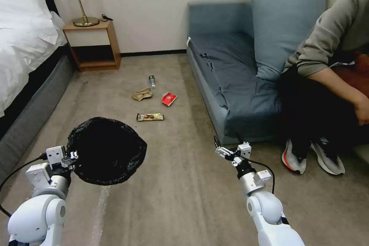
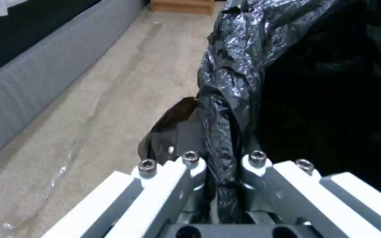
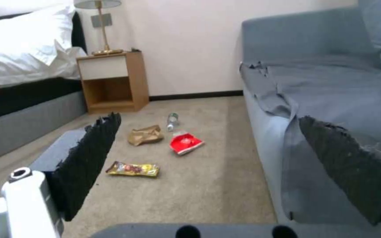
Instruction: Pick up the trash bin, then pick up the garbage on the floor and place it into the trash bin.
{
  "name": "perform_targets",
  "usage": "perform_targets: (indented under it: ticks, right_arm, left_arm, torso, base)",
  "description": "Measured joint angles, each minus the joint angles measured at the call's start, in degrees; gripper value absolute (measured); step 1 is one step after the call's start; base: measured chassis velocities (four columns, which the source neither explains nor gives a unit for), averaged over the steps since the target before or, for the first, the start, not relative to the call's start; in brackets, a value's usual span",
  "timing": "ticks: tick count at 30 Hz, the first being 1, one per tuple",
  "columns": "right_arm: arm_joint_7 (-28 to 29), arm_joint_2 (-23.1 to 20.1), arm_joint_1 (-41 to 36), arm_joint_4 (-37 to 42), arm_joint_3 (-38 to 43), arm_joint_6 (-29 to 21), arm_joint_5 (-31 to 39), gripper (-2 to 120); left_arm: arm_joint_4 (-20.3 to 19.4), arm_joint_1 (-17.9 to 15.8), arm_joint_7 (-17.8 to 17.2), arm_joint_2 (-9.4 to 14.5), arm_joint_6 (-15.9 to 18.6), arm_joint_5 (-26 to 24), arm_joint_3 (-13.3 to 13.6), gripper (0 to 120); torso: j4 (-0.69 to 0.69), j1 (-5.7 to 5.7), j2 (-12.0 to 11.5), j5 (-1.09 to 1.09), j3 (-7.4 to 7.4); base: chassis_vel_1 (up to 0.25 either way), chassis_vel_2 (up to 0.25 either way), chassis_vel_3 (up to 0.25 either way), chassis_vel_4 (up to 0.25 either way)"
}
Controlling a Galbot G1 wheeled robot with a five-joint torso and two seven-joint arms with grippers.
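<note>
Trash bin (image 1: pixel 105 150): rim clamped by left gripper (image 1: pixel 73 156) fingers. Right gripper (image 1: pixel 223 150), fingers apart, near sofa (image 1: pixel 230 80). Garbage (image 1: pixel 150 117) beyond bin.

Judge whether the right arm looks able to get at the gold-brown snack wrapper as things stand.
Probably yes: the right gripper is open, and bare carpet lies between it and the snack wrapper; nothing blocks the way, though it lies well ahead.

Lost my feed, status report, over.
Left claw shut on trash bin rim, bin held up. Right claw open, empty. Four garbage pieces on carpet ahead, path unobstructed.
</note>
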Motion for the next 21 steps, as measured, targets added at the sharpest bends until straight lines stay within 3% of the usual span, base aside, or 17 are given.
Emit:
perform_targets:
  ticks: [11,21]
  right_arm:
    - [-0.2,-0.4,-0.3,0.0,0.7,0.2,0.4,100]
    - [-0.7,-0.4,-0.3,-0.6,0.7,0.9,0.3,100]
  left_arm:
    - [0.3,-0.3,-0.1,-0.6,-0.1,0.5,0.3,4]
    - [1.2,0.5,0.2,-0.4,-0.9,0.2,-1.0,4]
  torso:
    - [0.00,0.00,0.0,0.00,0.00]
    - [0.00,0.00,0.0,0.00,0.00]
  base:
    - [0.000,0.000,0.000,0.000]
    - [0.000,0.000,0.000,0.000]
